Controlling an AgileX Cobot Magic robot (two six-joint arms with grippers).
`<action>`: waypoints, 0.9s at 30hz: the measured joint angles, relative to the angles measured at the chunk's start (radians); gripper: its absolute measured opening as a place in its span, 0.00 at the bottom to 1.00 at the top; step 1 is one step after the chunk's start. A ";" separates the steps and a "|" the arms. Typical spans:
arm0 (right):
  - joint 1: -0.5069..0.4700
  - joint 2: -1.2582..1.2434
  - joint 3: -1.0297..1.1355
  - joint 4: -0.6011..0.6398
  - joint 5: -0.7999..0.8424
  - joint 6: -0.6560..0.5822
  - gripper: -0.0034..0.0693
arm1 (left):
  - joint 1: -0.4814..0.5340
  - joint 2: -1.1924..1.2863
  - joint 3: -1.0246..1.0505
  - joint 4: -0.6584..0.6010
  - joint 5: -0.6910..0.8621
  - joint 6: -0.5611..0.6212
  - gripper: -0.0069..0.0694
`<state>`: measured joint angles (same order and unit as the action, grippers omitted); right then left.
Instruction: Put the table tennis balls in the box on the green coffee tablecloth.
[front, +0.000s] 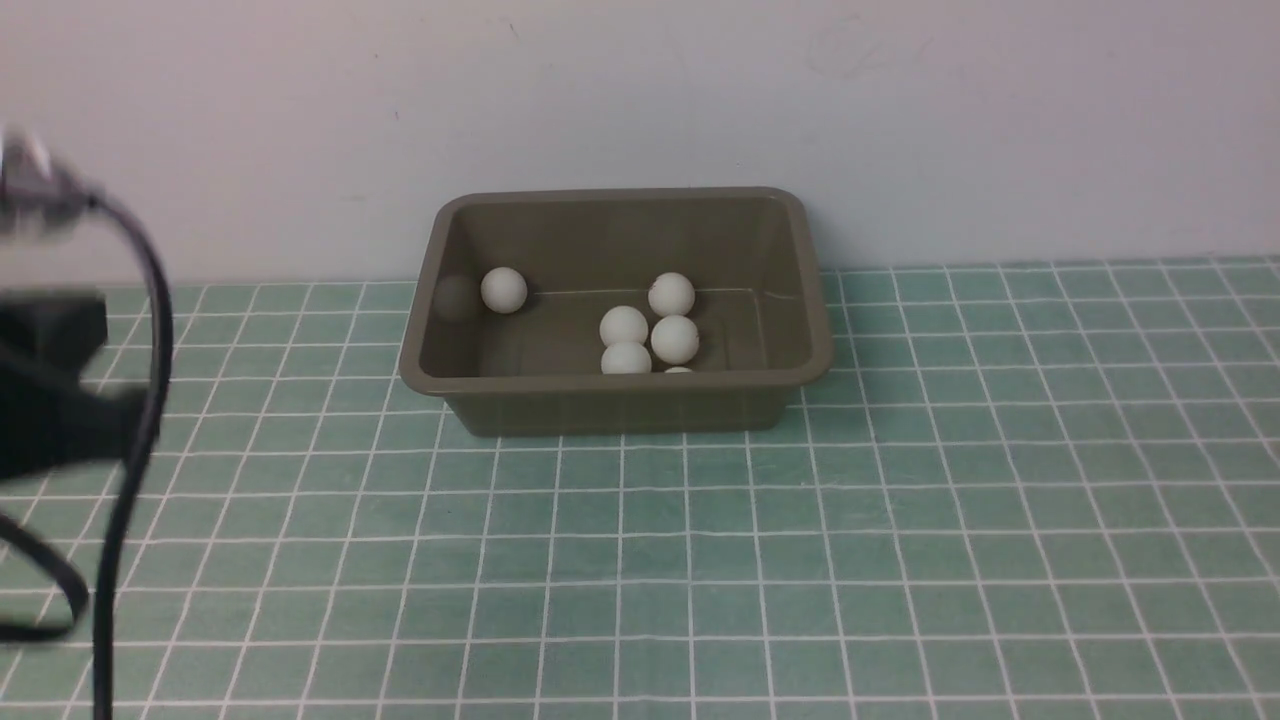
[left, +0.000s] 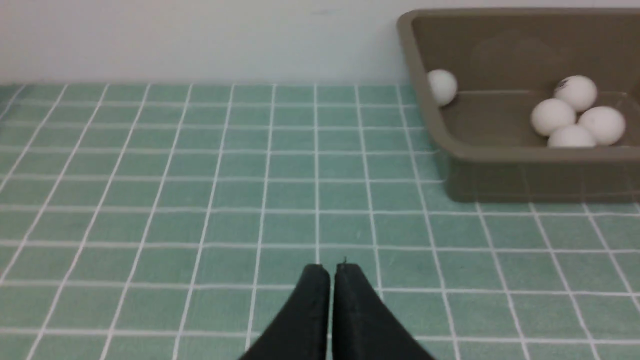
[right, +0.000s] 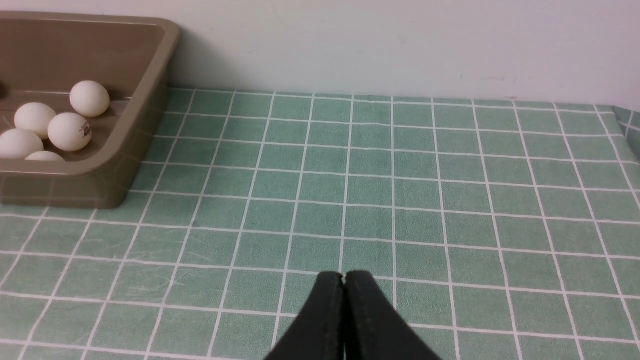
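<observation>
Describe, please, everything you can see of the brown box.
The box is an olive-brown, plastic-looking rectangular tub with rounded corners, a flared rim, sloping walls and no lid. It sits upright on the green checked tablecloth, close to the wall. Inside lie white table tennis balls: one apart, the rest clustered. Neither gripper touches it.

Both tools closed and empty.
Your left tool (left: 331, 272) has its two black fingers pressed together, gripping nothing; the left arm (front: 50, 400) sits blurred at the surface's left edge. Your right tool (right: 344, 280) is likewise pinched together, holding nothing.
</observation>
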<state>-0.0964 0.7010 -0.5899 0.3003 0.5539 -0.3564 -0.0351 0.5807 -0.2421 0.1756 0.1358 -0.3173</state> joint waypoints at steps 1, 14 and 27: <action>0.000 0.000 0.000 0.000 0.000 0.000 0.03 | 0.019 -0.033 0.045 0.000 -0.022 -0.011 0.09; 0.000 0.000 0.000 0.000 0.001 0.000 0.03 | 0.113 -0.345 0.269 0.001 -0.058 -0.045 0.09; 0.000 0.000 0.000 0.000 0.004 0.000 0.03 | 0.113 -0.568 0.270 0.033 0.247 -0.045 0.09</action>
<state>-0.0964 0.7010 -0.5899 0.3003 0.5578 -0.3564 0.0777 0.0127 0.0279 0.2090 0.3825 -0.3625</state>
